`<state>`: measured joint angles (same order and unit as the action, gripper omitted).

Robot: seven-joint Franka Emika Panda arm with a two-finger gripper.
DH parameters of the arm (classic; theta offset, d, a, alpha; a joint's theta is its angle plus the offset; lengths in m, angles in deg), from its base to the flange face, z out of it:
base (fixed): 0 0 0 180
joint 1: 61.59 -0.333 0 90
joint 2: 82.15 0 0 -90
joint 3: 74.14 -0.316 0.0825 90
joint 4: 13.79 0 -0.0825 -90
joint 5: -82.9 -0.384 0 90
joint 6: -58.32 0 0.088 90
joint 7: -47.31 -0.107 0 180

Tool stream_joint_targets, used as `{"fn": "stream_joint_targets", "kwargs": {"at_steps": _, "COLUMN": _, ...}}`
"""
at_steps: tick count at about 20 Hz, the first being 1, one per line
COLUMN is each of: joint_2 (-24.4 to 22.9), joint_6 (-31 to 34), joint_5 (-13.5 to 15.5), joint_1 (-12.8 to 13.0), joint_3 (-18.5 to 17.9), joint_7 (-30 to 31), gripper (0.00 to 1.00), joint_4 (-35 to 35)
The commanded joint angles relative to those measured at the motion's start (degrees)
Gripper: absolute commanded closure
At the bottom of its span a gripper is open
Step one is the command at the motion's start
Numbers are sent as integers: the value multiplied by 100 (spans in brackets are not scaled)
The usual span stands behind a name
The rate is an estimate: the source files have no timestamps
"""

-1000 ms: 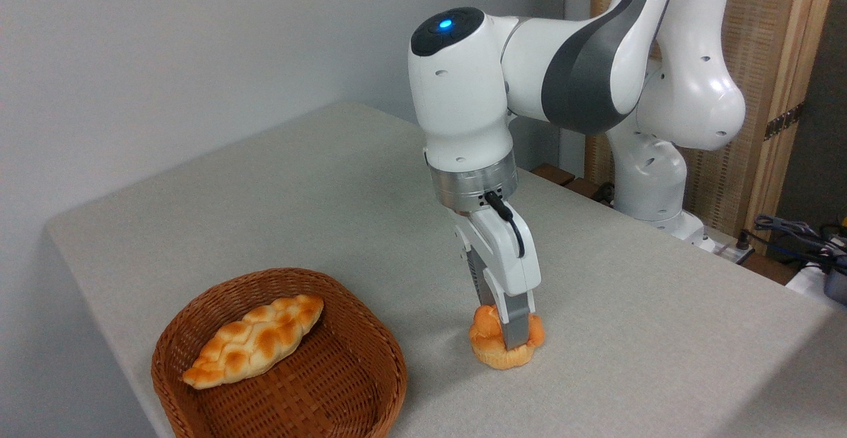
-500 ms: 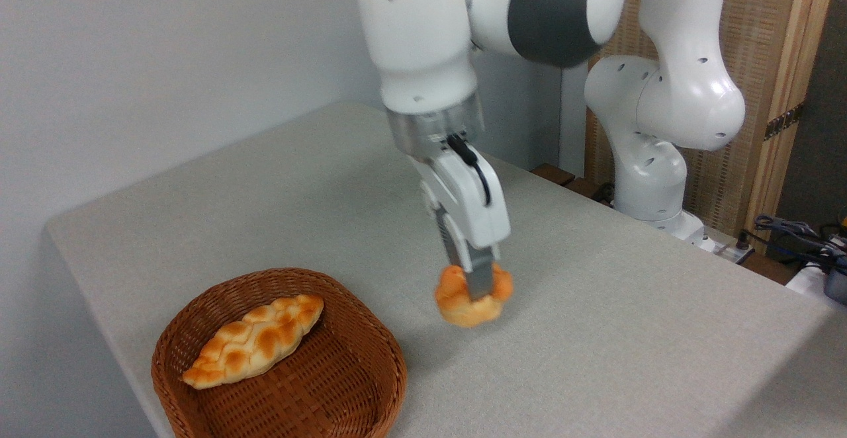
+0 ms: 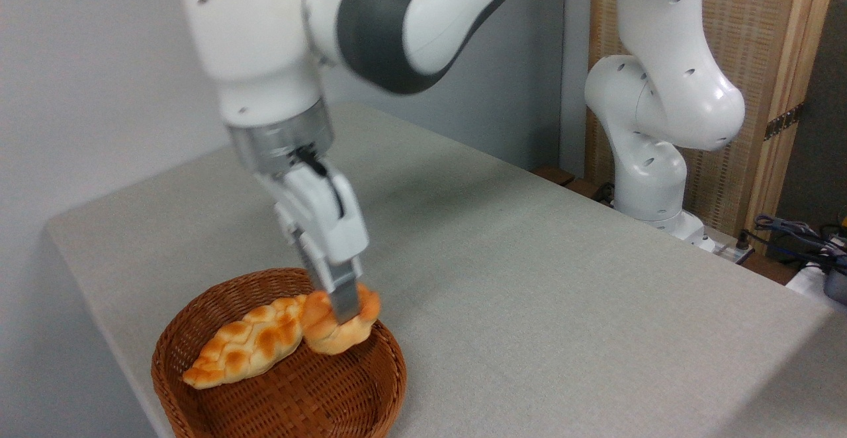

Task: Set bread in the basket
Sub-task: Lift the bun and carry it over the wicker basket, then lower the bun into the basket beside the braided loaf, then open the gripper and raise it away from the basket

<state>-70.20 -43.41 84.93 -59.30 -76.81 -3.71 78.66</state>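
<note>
Since the earlier frames, the arm has swung leftward and carried the bread from its former spot on the bare surface, to the right of the basket, to a position over the basket's upper right portion. The bread, which sat on the surface one second ago and hung clear of it half a second ago, is now within the outline of the basket.

The claw points downward and is clamped on the bread, with one grey finger visible across the front of the bun's orange top. The bread is tilted slightly, its paler base facing down and toward the basket's right rim. Whether the base touches the wicker floor cannot be determined from this view.

Relative to the basket:
- The braided loaf lies inside, running diagonally from the lower left toward the upper centre. Its position is unchanged.
- The bread is just beside the loaf's upper right end and appears to touch or overlap it; contact cannot be confirmed.
- The arm's wrist and silver flange stand above the basket's rear rim.
- The arm's base column is well apart, far to the right, at the rear edge of the surface.

The basket sits near the front left corner of the surface.
</note>
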Motion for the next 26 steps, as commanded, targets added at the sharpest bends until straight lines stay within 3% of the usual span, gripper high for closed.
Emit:
{"fn": "stream_joint_targets", "kwargs": {"at_steps": 1, "joint_2": 431, "joint_6": -478, "joint_5": 34, "joint_1": -45, "joint_3": 38, "joint_7": 127, "gripper": 27, "joint_4": -297}}
{"fn": "stream_joint_targets", "kwargs": {"at_steps": 2, "joint_2": 510, "joint_6": -689, "joint_5": 25, "joint_1": -45, "joint_3": 39, "joint_7": 135, "gripper": 21, "joint_4": -297}}
{"fn": "stream_joint_targets", "kwargs": {"at_steps": 3, "joint_2": 580, "joint_6": -856, "joint_5": 17, "joint_1": -45, "joint_3": 39, "joint_7": 153, "gripper": 8, "joint_4": -297}}
{"fn": "stream_joint_targets", "kwargs": {"at_steps": 5, "joint_2": 599, "joint_6": -989, "joint_5": -18, "joint_1": -54, "joint_3": 30, "joint_7": 118, "gripper": 0, "joint_4": -289}}
{"fn": "stream_joint_targets", "kwargs": {"at_steps": 22, "joint_2": 546, "joint_6": -946, "joint_5": 69, "joint_1": -63, "joint_3": 39, "joint_7": 170, "gripper": 0, "joint_4": -306}}
{"fn": "stream_joint_targets", "kwargs": {"at_steps": 26, "joint_2": 178, "joint_6": -596, "joint_5": 78, "joint_1": -106, "joint_3": 117, "joint_7": 548, "gripper": 0, "joint_4": -306}}
